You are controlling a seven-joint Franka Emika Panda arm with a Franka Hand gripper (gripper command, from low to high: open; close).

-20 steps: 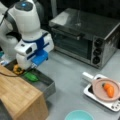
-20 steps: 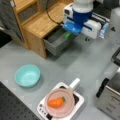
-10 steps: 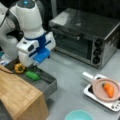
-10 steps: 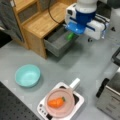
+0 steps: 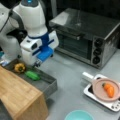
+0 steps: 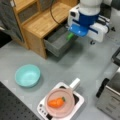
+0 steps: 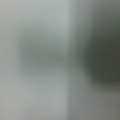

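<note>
Gripper [image 5: 37, 63] poised above open drawer [image 5: 47, 81], nearest the green vegetable [image 5: 32, 75] beside a yellow pepper [image 5: 20, 67]; fingers fully open.

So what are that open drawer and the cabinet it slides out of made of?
The drawer looks like grey painted metal or plastic: flat, matte, thin-walled. The cabinet looks like light wood or wood laminate, tan with a faint grain. The gripper hangs just above the drawer.
</note>
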